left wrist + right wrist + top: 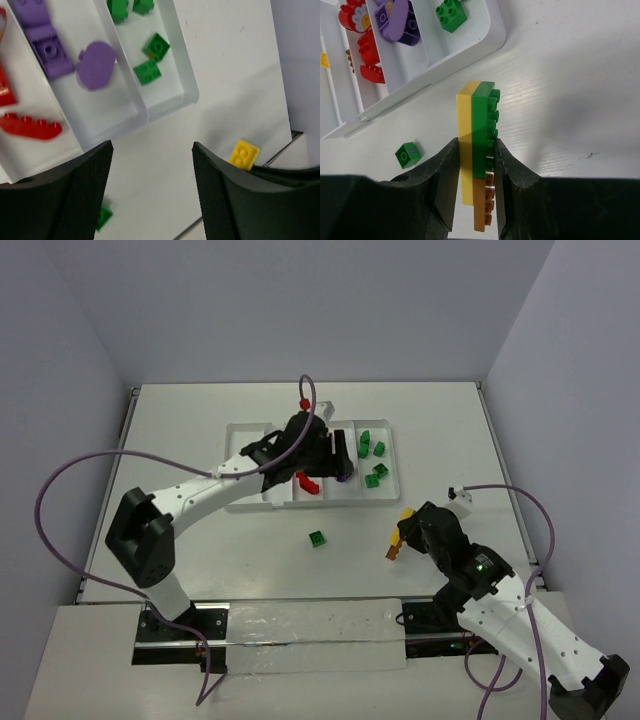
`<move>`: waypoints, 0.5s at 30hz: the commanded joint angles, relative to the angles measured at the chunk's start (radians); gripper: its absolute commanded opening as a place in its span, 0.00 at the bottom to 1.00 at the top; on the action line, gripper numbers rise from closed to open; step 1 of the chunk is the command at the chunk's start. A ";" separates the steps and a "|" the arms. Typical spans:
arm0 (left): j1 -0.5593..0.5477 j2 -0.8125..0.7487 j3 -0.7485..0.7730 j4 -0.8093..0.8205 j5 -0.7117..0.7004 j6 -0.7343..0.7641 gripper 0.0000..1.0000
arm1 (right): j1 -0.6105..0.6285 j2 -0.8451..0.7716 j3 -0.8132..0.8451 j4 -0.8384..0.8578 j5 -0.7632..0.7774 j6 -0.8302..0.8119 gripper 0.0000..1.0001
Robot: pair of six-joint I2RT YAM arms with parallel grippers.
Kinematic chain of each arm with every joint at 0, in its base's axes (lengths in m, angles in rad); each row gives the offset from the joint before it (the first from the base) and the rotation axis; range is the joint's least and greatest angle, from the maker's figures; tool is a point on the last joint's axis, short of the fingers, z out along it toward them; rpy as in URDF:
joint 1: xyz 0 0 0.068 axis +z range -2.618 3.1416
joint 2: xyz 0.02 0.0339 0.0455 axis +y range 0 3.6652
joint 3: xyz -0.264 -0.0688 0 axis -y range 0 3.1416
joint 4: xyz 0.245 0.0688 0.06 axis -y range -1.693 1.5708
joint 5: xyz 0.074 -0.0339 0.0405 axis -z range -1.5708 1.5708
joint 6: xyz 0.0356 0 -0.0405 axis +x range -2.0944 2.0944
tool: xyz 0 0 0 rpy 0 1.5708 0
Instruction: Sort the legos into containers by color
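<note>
Left claw (151, 148) spread, above white ridged plastic tray (248, 435) holding red, purple, green bricks (47, 50). Right claw (476, 150) pinching stuck yellow-green-brown brick stack (482, 115), near tray's corner. One small green brick (317, 538) loose on white table (200, 410).

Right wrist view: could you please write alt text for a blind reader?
The right hand grips a stack of yellow, green and brown bricks over the table. A loose green brick lies lower left; the white tray fills the upper left.

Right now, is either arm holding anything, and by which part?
The right jaws pinch a stuck-together yellow, green and brown brick stack near its brown end. The left jaws stand open, empty, above the white tray.
</note>
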 commanded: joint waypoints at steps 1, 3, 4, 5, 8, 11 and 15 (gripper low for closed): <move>-0.121 -0.064 -0.146 -0.073 -0.230 -0.086 0.75 | -0.003 0.036 0.003 0.072 0.010 -0.017 0.00; -0.156 -0.081 -0.208 -0.103 -0.299 -0.179 0.79 | -0.003 0.050 0.010 0.092 0.000 -0.023 0.00; -0.170 -0.086 -0.245 -0.116 -0.330 -0.230 0.80 | -0.003 0.059 0.014 0.097 -0.006 -0.028 0.00; -0.182 -0.087 -0.257 -0.126 -0.352 -0.267 0.80 | -0.003 0.064 0.017 0.100 -0.008 -0.029 0.00; -0.224 -0.069 -0.275 -0.211 -0.418 -0.351 0.98 | -0.003 0.069 0.013 0.118 -0.018 -0.033 0.00; -0.263 -0.045 -0.265 -0.270 -0.469 -0.444 0.99 | -0.003 0.080 0.016 0.123 -0.025 -0.039 0.00; -0.278 -0.046 -0.303 -0.225 -0.458 -0.472 0.98 | -0.003 0.097 0.036 0.123 -0.030 -0.050 0.00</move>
